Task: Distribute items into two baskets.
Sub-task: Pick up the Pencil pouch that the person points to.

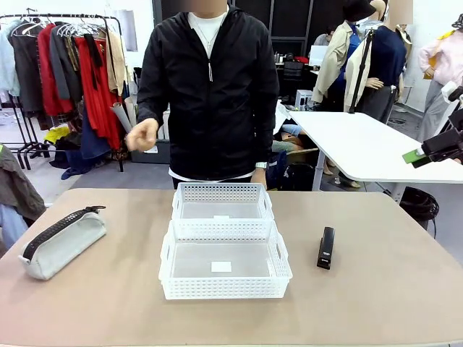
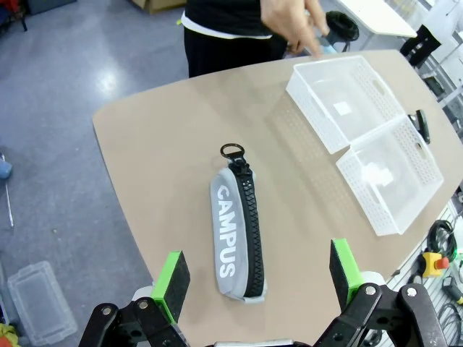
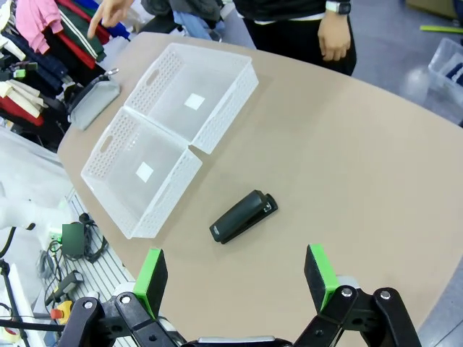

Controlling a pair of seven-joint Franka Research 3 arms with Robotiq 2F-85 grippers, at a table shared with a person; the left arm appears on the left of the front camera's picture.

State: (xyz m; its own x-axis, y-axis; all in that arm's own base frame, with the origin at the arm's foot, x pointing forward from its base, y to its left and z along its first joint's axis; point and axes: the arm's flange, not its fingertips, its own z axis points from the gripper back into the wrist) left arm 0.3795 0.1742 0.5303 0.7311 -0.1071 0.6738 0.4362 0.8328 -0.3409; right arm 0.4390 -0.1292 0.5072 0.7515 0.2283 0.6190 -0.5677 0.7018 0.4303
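Your left tool [image 2: 259, 273] stood with its jaws spread wide and nothing between them, hovering above the bag [image 2: 233, 242]. The bag lay flat on the left side of the table [image 2: 166, 159], well apart from the baskets. In the wrist view its nearer end sat between the two pads, with its length running away from them. Your right tool [image 3: 235, 271] was likewise spread and empty, above the stapler [image 3: 244, 216]. The stapler lay closed on the right side of the table, just beyond the pads and skewed to the line between them, near the near basket [image 1: 224, 288] but not touching it. The far basket [image 1: 223, 189] butted against the near one at mid-table, and each held only a small label. Judgement: the bag looked soft and light and would likely sag if lifted by one end, so you should pinch it across its middle, over the zip. The stapler looked rigid, smooth and dense for its size. Take it across its narrow sides at mid-length, after turning the wrist to square the pads to it.
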